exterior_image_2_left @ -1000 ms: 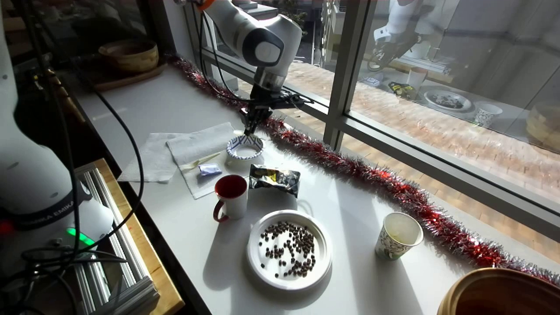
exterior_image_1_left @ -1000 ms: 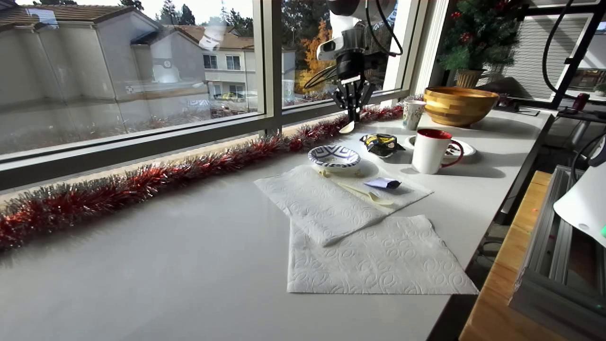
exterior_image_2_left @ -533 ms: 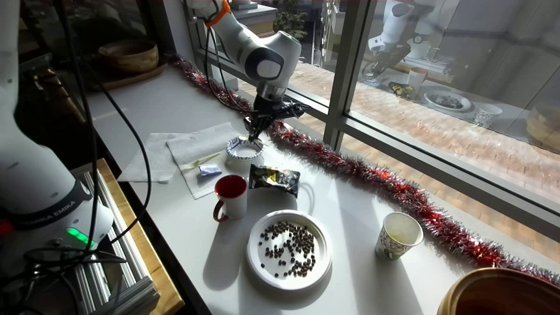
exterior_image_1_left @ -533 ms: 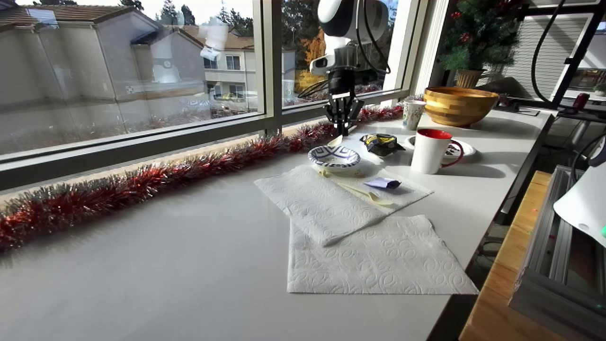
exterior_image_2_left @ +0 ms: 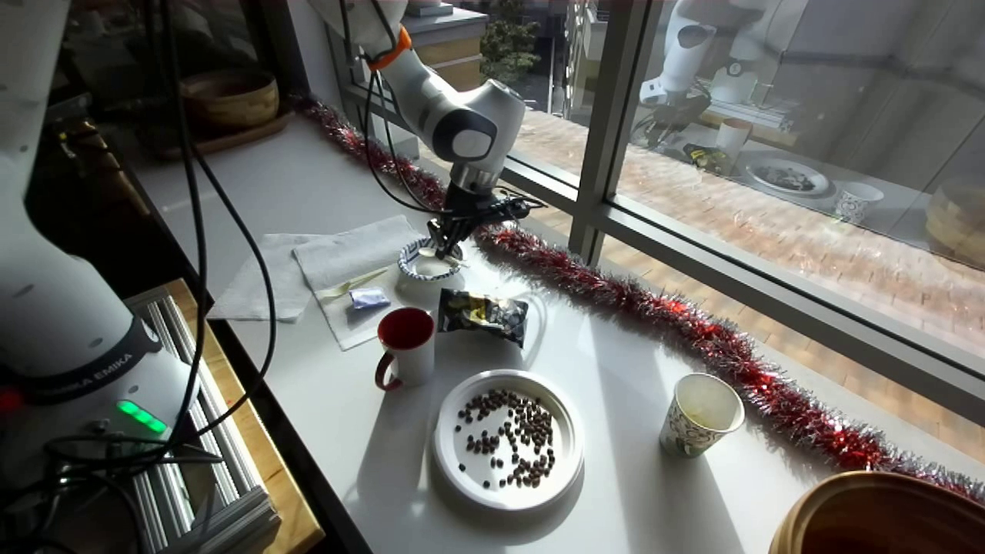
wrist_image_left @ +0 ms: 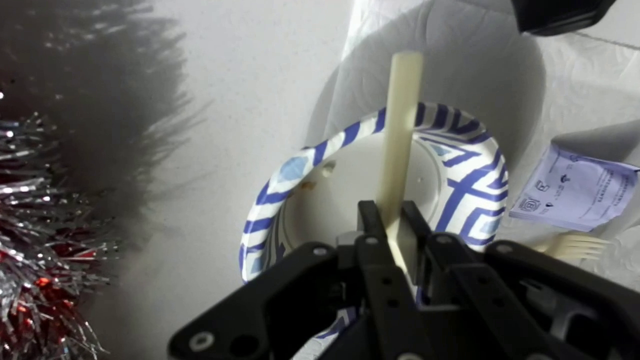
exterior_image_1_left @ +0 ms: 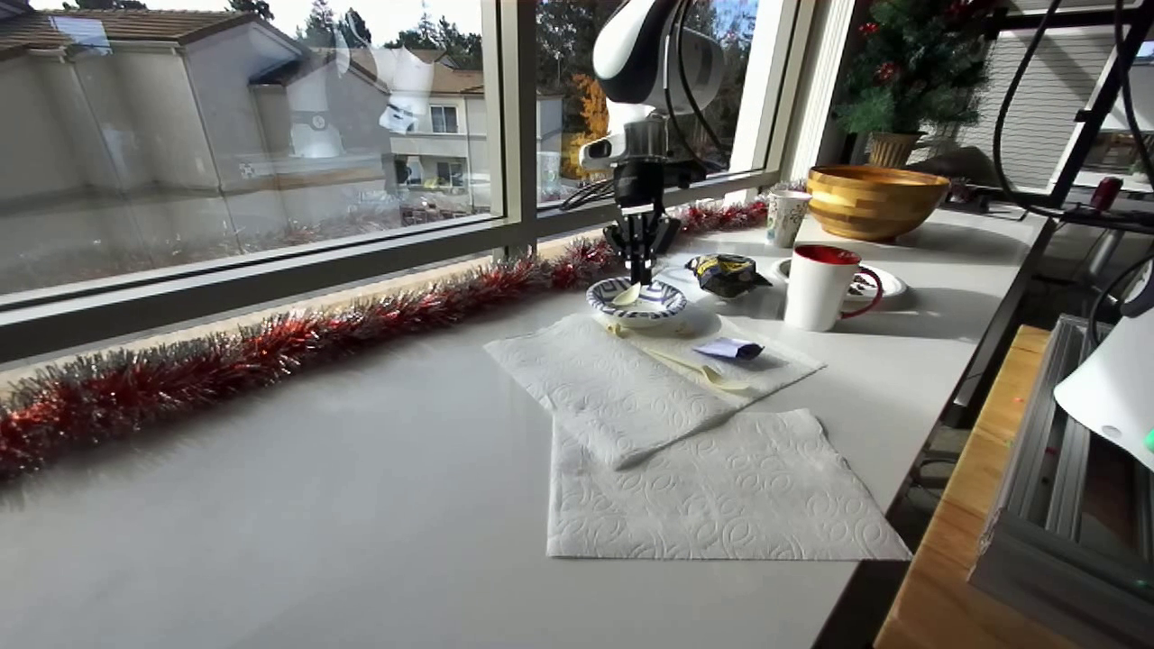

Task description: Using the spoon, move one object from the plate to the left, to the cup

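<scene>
My gripper [exterior_image_1_left: 640, 278] is shut on the handle of a cream spoon [wrist_image_left: 400, 125]. It stands over the plate, a small white dish with a blue-patterned rim [exterior_image_1_left: 645, 316]. The plate also shows in an exterior view [exterior_image_2_left: 428, 277] and in the wrist view [wrist_image_left: 472, 185]. The spoon's head [exterior_image_1_left: 625, 296] is within the plate's rim; whether it touches the bottom I cannot tell. In the wrist view the head is hidden by the gripper. A pale bit [wrist_image_left: 327, 169] and an orange-brown bit [wrist_image_left: 307, 185] lie in the plate. The cup, a white mug with red inside [exterior_image_1_left: 810, 293], stands apart.
A foil packet [exterior_image_2_left: 483, 315] lies between plate and cup. A large white plate of brown beans [exterior_image_2_left: 571, 442] and a paper cup [exterior_image_2_left: 702, 415] stand farther off. Paper towels [exterior_image_1_left: 721, 496] hold a purple sachet [exterior_image_1_left: 728, 349] and a fork [wrist_image_left: 575, 245]. Tinsel [exterior_image_1_left: 361, 333] lines the window.
My gripper has moved down and across to the plate, carrying the spoon. The spoon's head has gone from above and behind the plate to inside its rim.
</scene>
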